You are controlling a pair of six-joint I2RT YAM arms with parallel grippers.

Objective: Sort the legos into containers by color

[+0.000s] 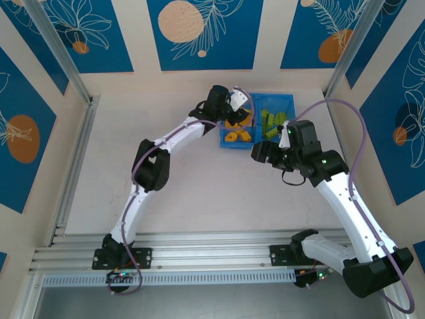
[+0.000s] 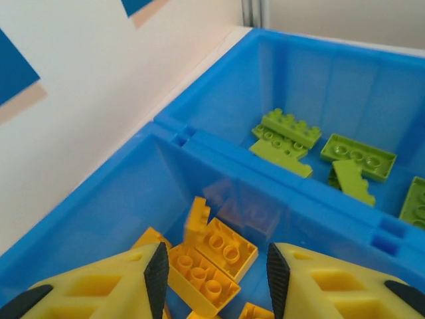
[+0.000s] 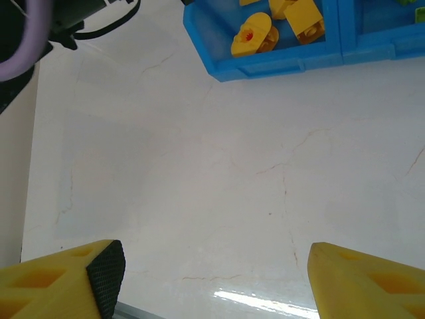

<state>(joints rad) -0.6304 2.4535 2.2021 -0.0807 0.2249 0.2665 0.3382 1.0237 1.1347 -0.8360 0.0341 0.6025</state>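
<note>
We find the orange legos (image 2: pixel 219 247) in the near compartment of the tray (image 2: pixel 99 219) under our left gripper (image 2: pixel 214 282), the green legos (image 2: pixel 287 131) beyond the divider, both it and the right gripper (image 3: pixel 216 279) open and empty; light, hard, glossy studded bricks, we judge, pinch best across flat sides.

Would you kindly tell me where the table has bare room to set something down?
The white tabletop is bare left of the left arm, and in front of the shallow bright-blue plastic tray, under the right pincer. Both tray compartments are crowded with studded bricks.
</note>
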